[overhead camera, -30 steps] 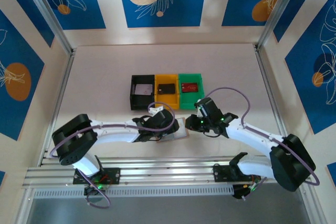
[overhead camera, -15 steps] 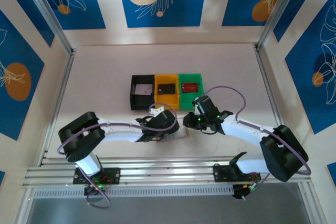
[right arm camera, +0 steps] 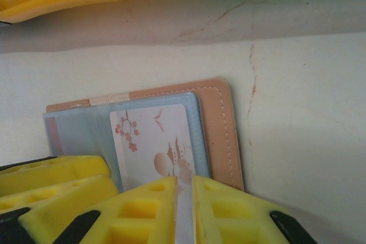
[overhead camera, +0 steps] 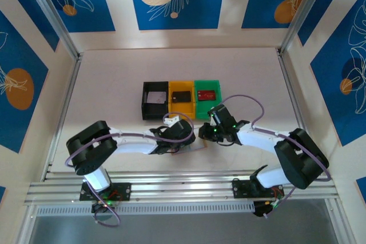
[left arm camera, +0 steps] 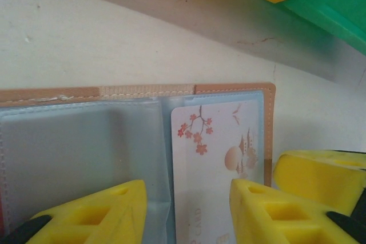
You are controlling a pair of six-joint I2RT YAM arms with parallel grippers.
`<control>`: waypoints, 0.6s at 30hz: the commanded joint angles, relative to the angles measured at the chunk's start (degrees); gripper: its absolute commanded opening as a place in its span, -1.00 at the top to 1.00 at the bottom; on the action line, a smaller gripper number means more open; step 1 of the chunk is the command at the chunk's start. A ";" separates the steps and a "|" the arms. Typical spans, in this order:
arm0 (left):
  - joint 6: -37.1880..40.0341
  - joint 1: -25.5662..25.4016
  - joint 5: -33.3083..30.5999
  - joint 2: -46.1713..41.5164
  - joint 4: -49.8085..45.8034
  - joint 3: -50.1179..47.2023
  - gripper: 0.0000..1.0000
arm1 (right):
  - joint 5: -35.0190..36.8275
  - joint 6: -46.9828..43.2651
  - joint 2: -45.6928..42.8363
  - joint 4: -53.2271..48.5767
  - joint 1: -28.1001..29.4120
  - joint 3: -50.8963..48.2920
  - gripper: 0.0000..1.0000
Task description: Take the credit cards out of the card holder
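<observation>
Both arms have drawn inward since the earlier frame, so the left gripper [overhead camera: 182,136] and the right gripper [overhead camera: 205,132] now stand closer together over the holder [right arm camera: 220,130]. It lies open on the table, just near of the bins.

One card [right arm camera: 154,141], white with blossoms, sits in the holder's right pocket, and its long axis runs from near to far. The right gripper is above the card's middle and right side. Its fingers are almost pressed together and do not pinch the card. The left gripper is spread: one finger is over the left pocket, the other over the near part of the card. Whether these fingers press on the holder cannot be told.

The right arm is the one poised over the card, so the pull probably goes toward near, along the long axis, while the left arm keeps the holder down.

The left pocket looks empty. On the far side, the black bin [overhead camera: 146,107] holds a pale card [overhead camera: 154,99], the yellow bin [overhead camera: 182,110] a dark card [overhead camera: 182,96] and the green bin [overhead camera: 206,107] a red card [overhead camera: 206,94].
</observation>
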 commanded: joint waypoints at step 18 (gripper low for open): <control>-0.03 -0.92 -4.35 0.45 -8.53 6.93 0.11 | -2.47 2.18 2.73 3.73 -0.33 -3.31 0.74</control>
